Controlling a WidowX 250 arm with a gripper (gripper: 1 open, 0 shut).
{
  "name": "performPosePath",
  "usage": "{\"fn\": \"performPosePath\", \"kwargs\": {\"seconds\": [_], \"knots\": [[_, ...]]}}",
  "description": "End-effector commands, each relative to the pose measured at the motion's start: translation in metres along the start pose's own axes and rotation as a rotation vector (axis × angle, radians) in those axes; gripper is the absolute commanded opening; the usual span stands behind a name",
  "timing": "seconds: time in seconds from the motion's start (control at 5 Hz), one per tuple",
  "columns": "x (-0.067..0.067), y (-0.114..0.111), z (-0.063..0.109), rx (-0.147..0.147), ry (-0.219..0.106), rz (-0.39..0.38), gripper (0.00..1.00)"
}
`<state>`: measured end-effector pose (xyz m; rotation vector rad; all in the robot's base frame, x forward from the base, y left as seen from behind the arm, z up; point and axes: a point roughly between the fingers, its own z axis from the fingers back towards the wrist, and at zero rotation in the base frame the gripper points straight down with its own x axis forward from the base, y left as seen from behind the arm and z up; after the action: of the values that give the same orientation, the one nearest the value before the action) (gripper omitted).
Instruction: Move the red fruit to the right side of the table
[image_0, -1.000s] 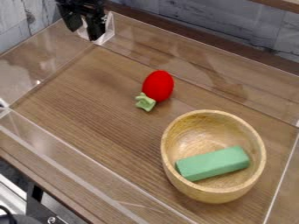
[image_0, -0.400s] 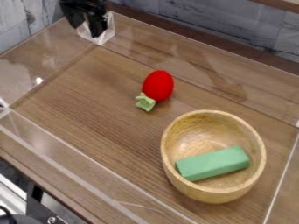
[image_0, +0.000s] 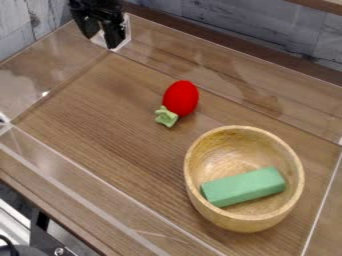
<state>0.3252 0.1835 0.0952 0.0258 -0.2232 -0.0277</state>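
Right of the red fruit (image_0: 179, 98), a bowl (image_0: 214, 145) holds a green block (image_0: 243, 187).

The gripper (image_0: 102, 26) at the top left edge of the frame, its upper body and the arm cut off above; its dark fingers blur together, too small to tell the gap between them. The table (image_0: 107, 130) ends within the frame at the lower left, its acrylic wall plainly visible

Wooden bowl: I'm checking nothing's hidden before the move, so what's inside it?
The wooden bowl holds one green block, lying flat. Whatever sits beneath the block is covered; the rest of the bowl's floor looks bare.
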Motion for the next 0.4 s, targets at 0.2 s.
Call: {"fn": "performPosePath", "kwargs": {"seconds": [0.2], "knots": [[0.006, -0.015, 0.021, 0.012, -0.054, -0.008, 1.0]]}}
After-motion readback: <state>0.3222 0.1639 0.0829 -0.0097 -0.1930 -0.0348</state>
